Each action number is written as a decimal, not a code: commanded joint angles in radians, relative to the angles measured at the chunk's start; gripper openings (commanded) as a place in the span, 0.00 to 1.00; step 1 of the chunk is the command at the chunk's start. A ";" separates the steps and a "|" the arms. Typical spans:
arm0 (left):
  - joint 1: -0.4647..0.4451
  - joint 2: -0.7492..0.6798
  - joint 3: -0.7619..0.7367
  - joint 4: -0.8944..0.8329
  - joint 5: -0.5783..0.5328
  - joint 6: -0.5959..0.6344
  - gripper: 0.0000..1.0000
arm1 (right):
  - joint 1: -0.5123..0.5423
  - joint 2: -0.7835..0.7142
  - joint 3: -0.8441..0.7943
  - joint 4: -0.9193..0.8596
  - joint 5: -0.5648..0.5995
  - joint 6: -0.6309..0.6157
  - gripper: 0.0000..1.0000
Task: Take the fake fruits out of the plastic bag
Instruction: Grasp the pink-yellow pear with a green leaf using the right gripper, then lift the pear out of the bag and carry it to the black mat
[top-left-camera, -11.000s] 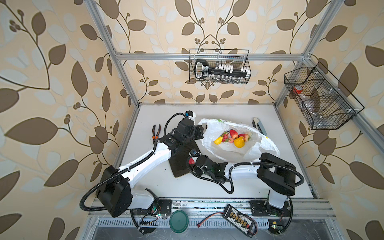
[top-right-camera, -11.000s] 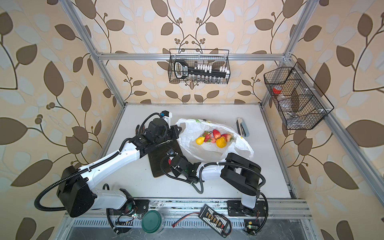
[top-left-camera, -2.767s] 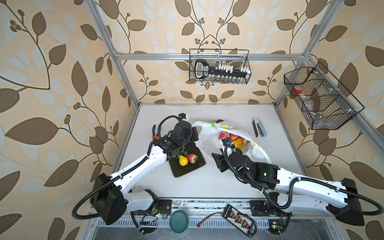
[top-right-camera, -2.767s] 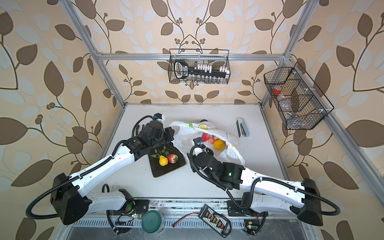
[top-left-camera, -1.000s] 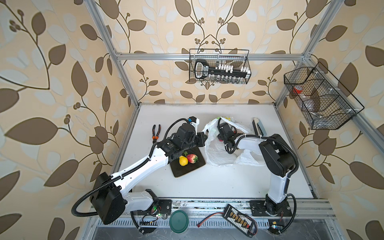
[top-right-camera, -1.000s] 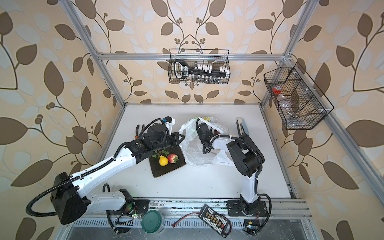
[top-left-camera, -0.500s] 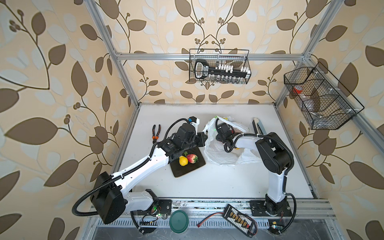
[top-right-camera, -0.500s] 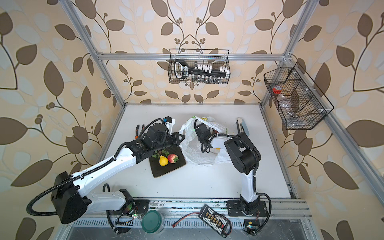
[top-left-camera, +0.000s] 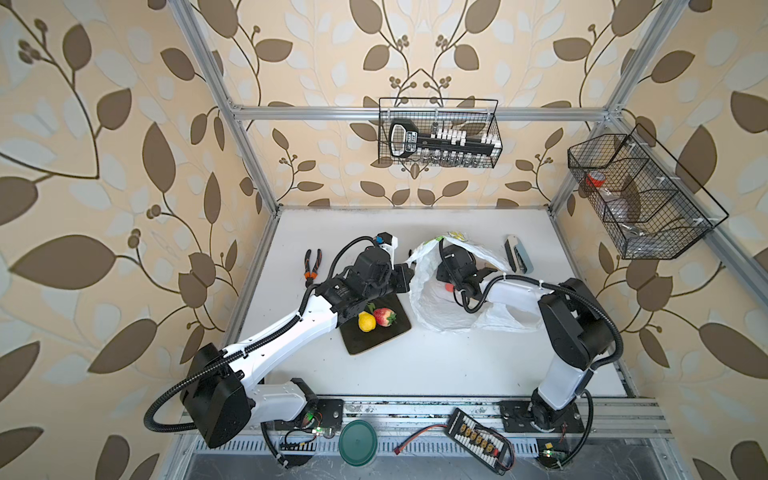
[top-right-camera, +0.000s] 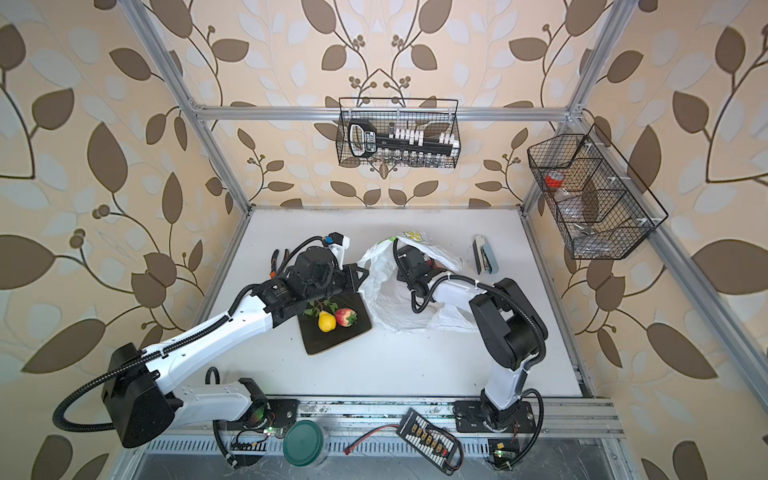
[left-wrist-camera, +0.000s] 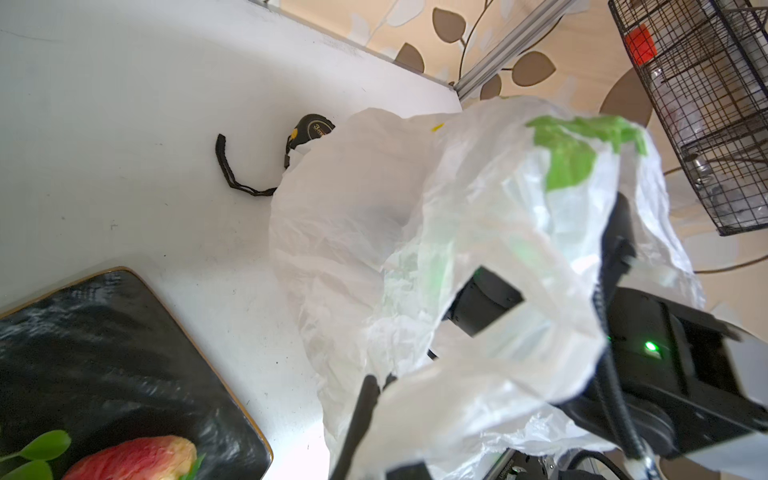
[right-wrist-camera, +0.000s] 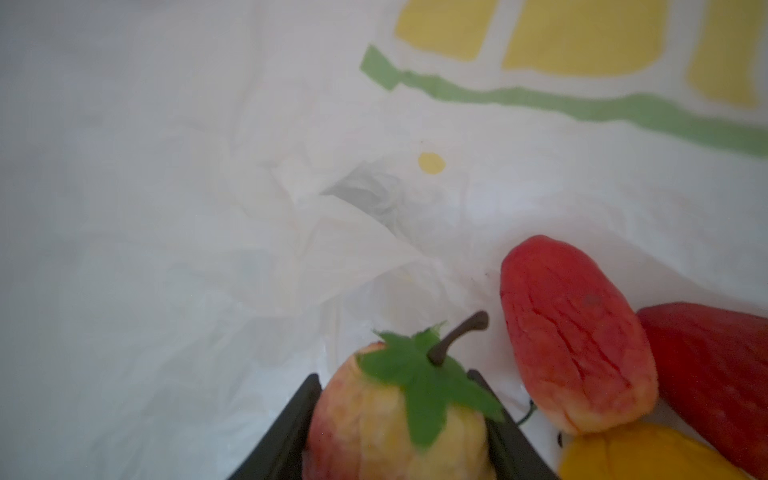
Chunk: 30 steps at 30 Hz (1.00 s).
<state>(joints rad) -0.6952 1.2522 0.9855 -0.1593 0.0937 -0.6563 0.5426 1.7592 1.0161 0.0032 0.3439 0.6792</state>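
My left gripper (top-left-camera: 409, 272) is clenching the rim of the bag (top-left-camera: 436, 311), its fingers tight together on the thin plastic. It is holding this side lifted, so the bag's mouth is standing open twd. the right arm. In the left wrist view the plastic is hanging from the fingertips (left-wrist-camera: 365, 390).

My right gripper (right-wrist-camera: 392, 374) is reaching inside the bag. Its 2 black fingers (right-wrist-camera: 291, 424) are standing on both sides of a pink-yellow peach (right-wrist-camera: 374, 432) w/ green leaf and brown stem, right against it. Whether they are really squeezing it, I cannot tell. Just beside the peach 2 red strawberries (right-wrist-camera: 573, 332) are lying on the plastic, touching each other. An orange-yellow fruit (right-wrist-camera: 644, 457) is lying against them, only partly visible.

Outside the bag, a yellow pear (top-left-camera: 366, 322) and one more strawberry (top-left-camera: 384, 317) are resting side by side, touching, on the black plate (top-left-camera: 374, 347). The plate is lying on the table (top-left-camera: 415, 374) just left of the bag in both top views. A tape measure (left-wrist-camera: 311, 129) is lying right at the bag's far side.
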 joint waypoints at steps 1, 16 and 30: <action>-0.010 -0.007 -0.001 0.032 -0.058 -0.012 0.00 | 0.017 -0.065 -0.061 -0.014 -0.079 -0.014 0.50; 0.010 0.005 0.013 0.033 -0.111 -0.030 0.00 | 0.122 -0.347 -0.220 -0.216 -0.319 -0.056 0.49; 0.051 0.031 0.015 0.043 -0.072 -0.042 0.00 | 0.278 -0.717 -0.291 -0.192 -0.205 -0.244 0.49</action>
<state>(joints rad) -0.6594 1.2823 0.9855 -0.1513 0.0181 -0.6872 0.7883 1.0821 0.7475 -0.2047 0.0978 0.5163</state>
